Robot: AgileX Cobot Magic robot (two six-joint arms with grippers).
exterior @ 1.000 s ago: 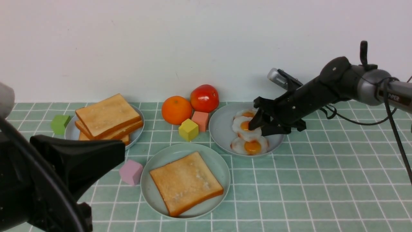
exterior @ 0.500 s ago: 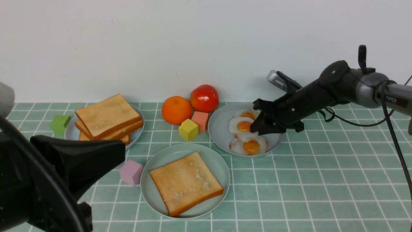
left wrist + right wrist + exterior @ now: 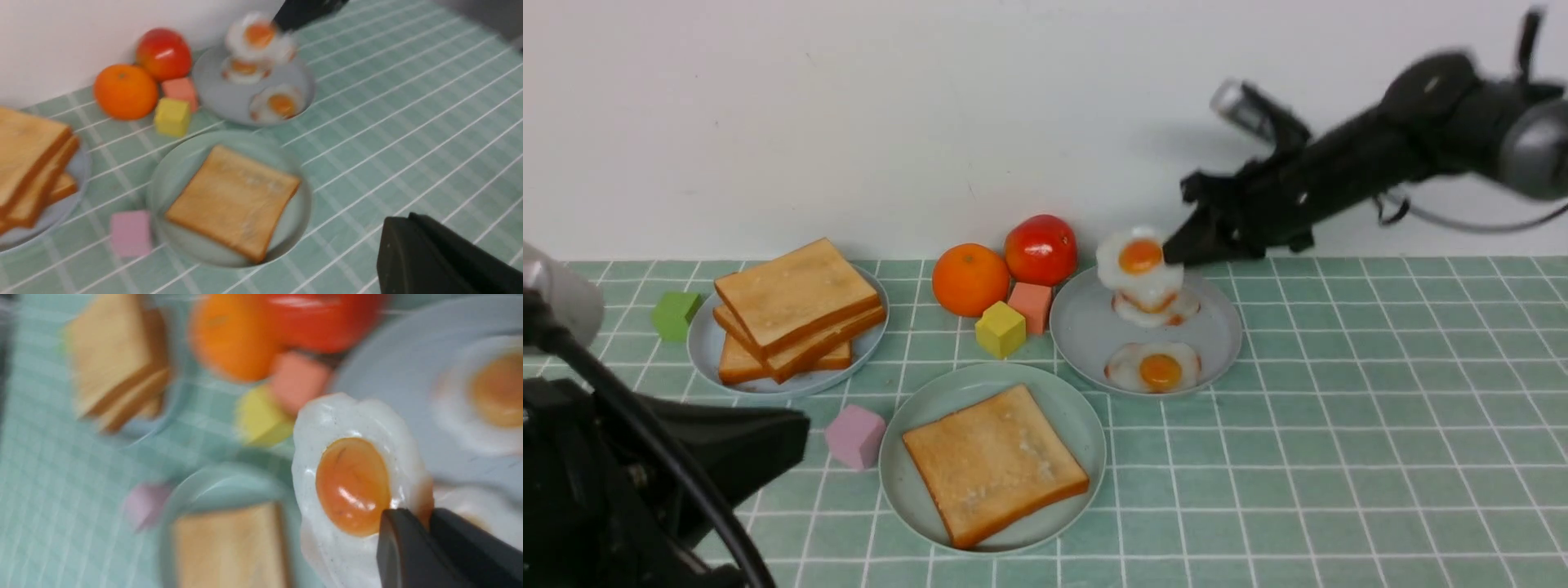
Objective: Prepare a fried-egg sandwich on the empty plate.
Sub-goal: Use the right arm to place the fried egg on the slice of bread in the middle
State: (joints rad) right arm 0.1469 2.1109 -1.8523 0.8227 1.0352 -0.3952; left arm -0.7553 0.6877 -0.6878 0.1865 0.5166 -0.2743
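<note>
One toast slice lies flat on the mint-green plate at the front centre. My right gripper is shut on the rim of a fried egg and holds it in the air over the grey-blue egg plate. The right wrist view shows the same egg pinched between the right gripper's fingertips. Two more eggs remain on that plate. My left gripper hangs high above the table at the front left, shut and empty. Its closed tip is beside the plate in the left wrist view.
A stack of loose toast slices sits on a second grey-blue plate at the left. An orange, a tomato, and yellow, salmon, green and lilac cubes surround the plates.
My right gripper closed on the middle egg and lifted it up off the egg plate. The left arm sank slightly at the front left.
</note>
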